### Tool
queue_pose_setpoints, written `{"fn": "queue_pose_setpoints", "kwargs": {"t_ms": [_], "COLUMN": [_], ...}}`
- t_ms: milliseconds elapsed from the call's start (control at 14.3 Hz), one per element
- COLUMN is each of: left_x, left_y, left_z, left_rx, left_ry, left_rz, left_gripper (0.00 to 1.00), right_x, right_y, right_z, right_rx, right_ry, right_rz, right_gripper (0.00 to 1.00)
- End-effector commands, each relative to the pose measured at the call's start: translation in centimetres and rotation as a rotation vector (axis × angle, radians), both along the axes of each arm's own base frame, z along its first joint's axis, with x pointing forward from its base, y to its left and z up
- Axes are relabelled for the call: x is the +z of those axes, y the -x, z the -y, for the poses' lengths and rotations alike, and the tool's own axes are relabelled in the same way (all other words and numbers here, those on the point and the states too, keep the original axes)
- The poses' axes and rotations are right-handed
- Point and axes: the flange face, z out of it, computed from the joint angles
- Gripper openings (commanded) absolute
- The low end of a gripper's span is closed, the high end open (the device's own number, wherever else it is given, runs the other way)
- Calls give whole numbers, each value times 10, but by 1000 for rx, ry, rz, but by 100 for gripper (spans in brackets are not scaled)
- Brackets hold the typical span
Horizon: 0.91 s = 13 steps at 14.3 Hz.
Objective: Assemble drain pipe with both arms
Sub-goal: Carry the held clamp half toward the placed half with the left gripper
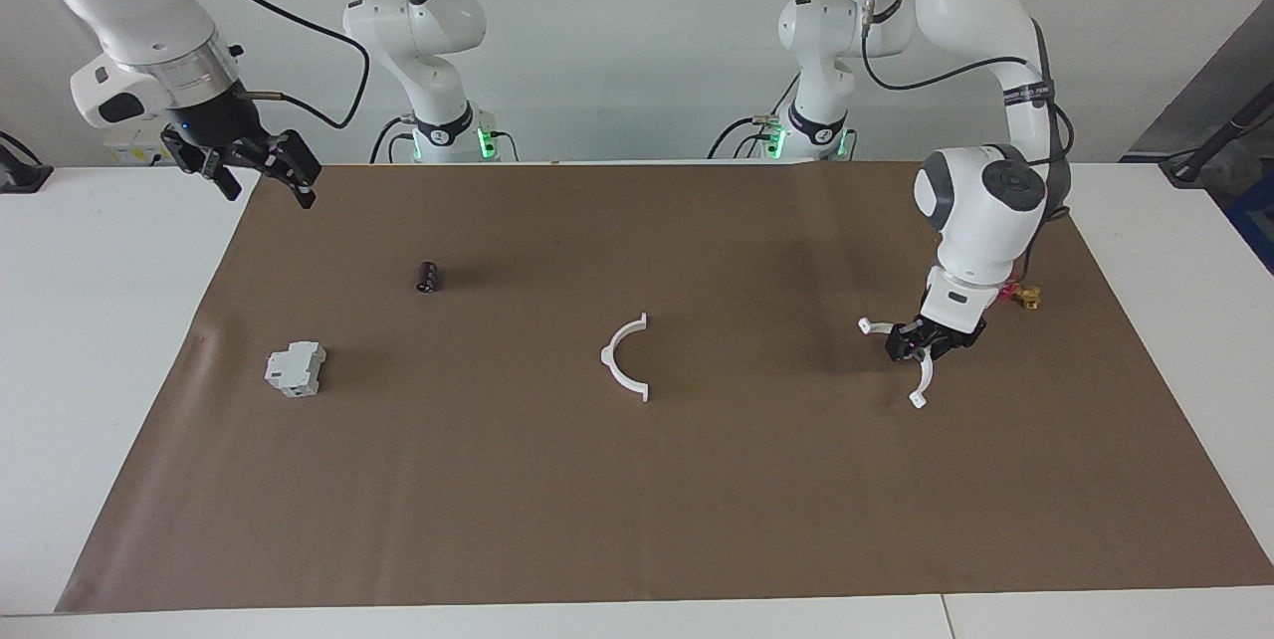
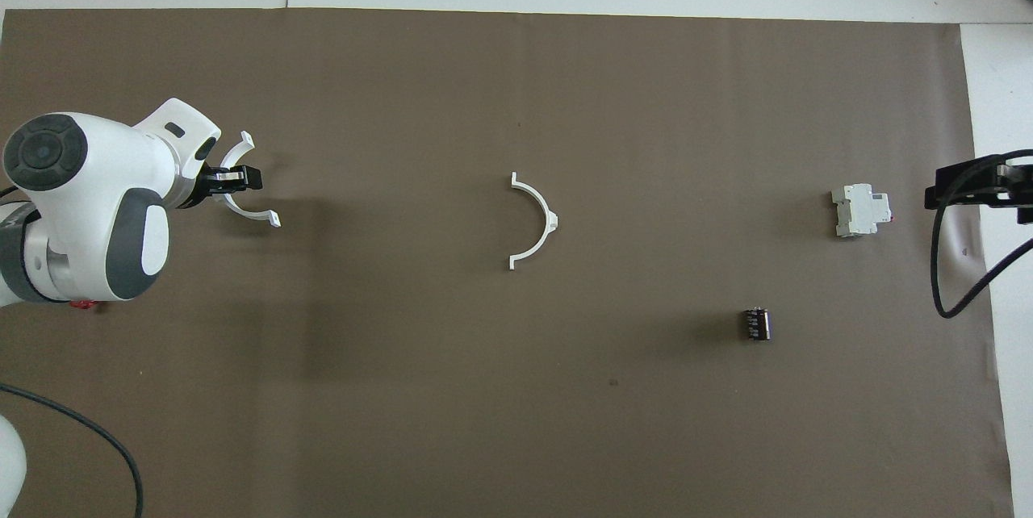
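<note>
Mat (image 1: 697, 500) covers most of table. I see right gripper (image 1: 261, 171) raised over mat edge at right arm's end, waiting, fingers spread, nothing in them. Left gripper (image 1: 928, 347) low near left arm's end, clenched on one half-ring (image 1: 922, 385). Other half-ring (image 1: 625, 360) lies mid-table. Block (image 1: 296, 368), dark cylinder (image 1: 429, 277) toward right arm's end.

Bare brown mat (image 1: 697, 500) all around the loose half-ring (image 1: 627, 358); grey block (image 1: 296, 368), dark cylinder (image 1: 429, 277) well apart.
</note>
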Motion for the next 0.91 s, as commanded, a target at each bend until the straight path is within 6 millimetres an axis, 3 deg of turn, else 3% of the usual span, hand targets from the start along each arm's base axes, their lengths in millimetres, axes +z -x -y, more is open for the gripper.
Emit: {"fn": "queue_pose_setpoints", "kwargs": {"t_ms": [0, 349, 419, 628, 837], "left_x": [3, 10, 10, 2, -22], "left_y": [7, 2, 5, 7, 0], "left_z": [22, 68, 84, 120, 153], "left_rx": [12, -88, -129, -209, -265], "left_ry": [3, -5, -17, -34, -36], "left_rz": [-24, 4, 6, 1, -15], "left_gripper": [0, 0, 0, 0, 0], "right_x": [0, 0, 0, 0, 0], "right_y": [7, 7, 7, 7, 7], "right_z": [0, 0, 0, 0, 0], "right_rx": [17, 17, 17, 17, 17], "right_ry": [-14, -14, -14, -14, -14], "right_rz": [-4, -4, -4, -6, -4], "right_gripper": [100, 100, 100, 100, 100]}}
